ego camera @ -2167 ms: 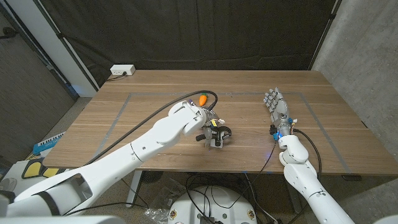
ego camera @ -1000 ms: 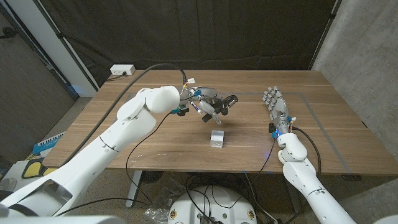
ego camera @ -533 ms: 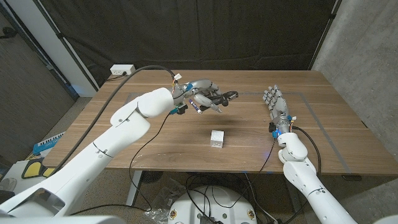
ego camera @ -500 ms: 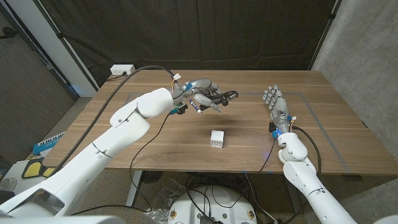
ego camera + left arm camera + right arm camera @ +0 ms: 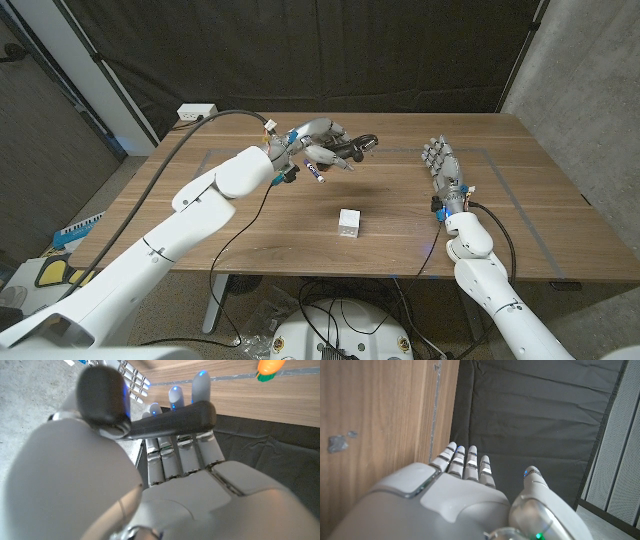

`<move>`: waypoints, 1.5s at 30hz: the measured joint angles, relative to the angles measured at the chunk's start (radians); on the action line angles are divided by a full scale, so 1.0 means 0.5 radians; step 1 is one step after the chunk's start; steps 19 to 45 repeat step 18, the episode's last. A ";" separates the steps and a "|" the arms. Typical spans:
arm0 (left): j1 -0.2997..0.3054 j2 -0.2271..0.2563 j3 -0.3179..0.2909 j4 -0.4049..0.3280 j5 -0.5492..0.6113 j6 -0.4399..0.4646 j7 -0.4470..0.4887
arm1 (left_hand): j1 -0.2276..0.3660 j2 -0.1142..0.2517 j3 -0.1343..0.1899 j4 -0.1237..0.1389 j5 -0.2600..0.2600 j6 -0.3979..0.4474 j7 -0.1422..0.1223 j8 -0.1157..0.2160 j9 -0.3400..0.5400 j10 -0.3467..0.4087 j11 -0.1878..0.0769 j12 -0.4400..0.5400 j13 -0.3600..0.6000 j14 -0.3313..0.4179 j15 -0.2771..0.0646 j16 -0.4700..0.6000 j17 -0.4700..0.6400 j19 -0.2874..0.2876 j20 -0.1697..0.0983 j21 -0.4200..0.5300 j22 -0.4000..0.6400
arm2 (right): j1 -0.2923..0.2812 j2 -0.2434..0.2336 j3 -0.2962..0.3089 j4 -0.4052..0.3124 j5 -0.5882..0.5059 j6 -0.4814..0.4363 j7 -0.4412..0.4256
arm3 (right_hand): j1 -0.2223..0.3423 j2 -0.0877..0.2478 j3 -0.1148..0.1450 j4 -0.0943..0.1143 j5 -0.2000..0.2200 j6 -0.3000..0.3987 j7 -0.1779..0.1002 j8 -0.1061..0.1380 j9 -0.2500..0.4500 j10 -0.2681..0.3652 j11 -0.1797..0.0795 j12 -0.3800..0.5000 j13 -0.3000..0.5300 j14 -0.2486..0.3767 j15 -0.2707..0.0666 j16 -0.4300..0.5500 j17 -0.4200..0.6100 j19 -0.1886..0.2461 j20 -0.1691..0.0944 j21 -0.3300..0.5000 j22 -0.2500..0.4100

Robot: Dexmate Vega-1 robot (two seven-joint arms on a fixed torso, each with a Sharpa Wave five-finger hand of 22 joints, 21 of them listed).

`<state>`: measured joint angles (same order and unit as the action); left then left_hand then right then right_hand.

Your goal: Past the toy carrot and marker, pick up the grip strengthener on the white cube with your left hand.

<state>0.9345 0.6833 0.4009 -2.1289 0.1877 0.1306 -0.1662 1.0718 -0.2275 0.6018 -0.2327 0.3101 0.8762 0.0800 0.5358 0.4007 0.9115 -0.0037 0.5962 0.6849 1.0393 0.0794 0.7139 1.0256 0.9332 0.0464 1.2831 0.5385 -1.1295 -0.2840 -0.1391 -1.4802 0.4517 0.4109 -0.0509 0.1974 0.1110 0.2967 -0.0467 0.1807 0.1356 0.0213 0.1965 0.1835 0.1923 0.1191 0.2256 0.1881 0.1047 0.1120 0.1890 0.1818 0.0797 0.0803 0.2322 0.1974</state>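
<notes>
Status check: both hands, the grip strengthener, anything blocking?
Left hand grips the grip strengthener, raised above the table. Right hand open, fingers straight, holding nothing. White cube bare. Marker below the left hand; nothing blocking.

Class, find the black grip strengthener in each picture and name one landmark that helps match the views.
Head view: grip strengthener held in the left hand, above the table's far middle.
Left wrist view: its black handle lies across the fingers.
Right wrist view: not in it.
Shared landmark: the wooden table.
</notes>
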 measured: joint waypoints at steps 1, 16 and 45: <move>0.006 0.004 -0.008 0.020 -0.043 -0.050 0.034 | 0.000 0.000 0.013 -0.013 0.013 0.002 -0.002 -0.010 0.017 0.000 0.000 0.000 0.019 0.000 0.000 0.029 0.058 -0.001 -0.001 0.038 0.047 | -0.001 -0.005 -0.006 -0.018 -0.009 -0.006 -0.013 | 0.000 0.000 0.000 0.000 0.000 0.000 0.000 0.000 0.000 0.000 0.000 0.000 0.000 0.000 0.000 0.000 0.000 0.000 0.000 0.000 0.000; 0.039 0.006 -0.068 0.208 -0.275 -0.308 0.138 | -0.030 -0.002 0.056 -0.056 0.053 -0.059 0.059 0.001 0.293 -0.009 -0.009 0.101 0.359 -0.019 -0.019 0.407 0.421 0.044 -0.191 0.341 0.613 | -0.082 -0.066 -0.065 -0.214 -0.136 -0.080 -0.199 | -0.008 -0.008 0.000 0.000 0.000 0.000 0.000 0.000 0.000 0.004 0.004 0.000 0.000 0.000 0.000 0.000 0.000 0.000 0.000 0.000 0.000; 0.038 0.006 -0.069 0.221 -0.277 -0.309 0.138 | -0.030 -0.002 0.056 -0.056 0.045 -0.059 0.059 0.007 0.307 -0.009 -0.009 0.104 0.367 -0.027 -0.027 0.423 0.420 0.073 -0.227 0.330 0.607 | -0.083 -0.067 -0.065 -0.216 -0.144 -0.087 -0.217 | -0.008 -0.008 0.000 0.000 0.000 0.000 0.000 0.000 0.000 0.004 0.004 0.000 0.000 0.000 0.000 0.000 0.000 0.000 0.000 0.000 0.000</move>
